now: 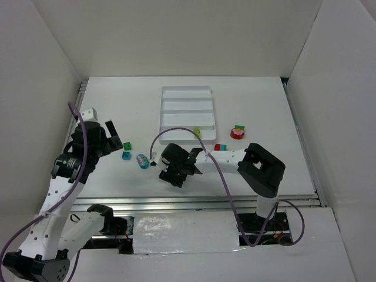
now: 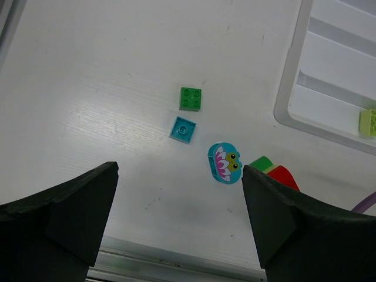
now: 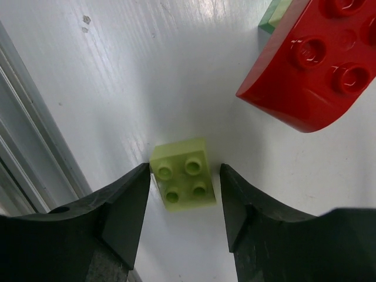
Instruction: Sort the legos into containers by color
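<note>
Though the tray (image 1: 187, 88) holds a pale brick (image 1: 197, 133) in its nearest compartment, only the right wrist view shows the right gripper (image 3: 183, 167) spread astride a second brick (image 3: 182, 179). The left gripper (image 2: 179, 169) gapes.

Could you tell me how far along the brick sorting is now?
Early. Done: one pale green brick lies in the nearest compartment of the tray. In hand: the right gripper straddles a second pale brick on the table, not yet clamped. Left: the green brick, teal brick, frog piece and red bricks. The left gripper hangs open, empty.
</note>
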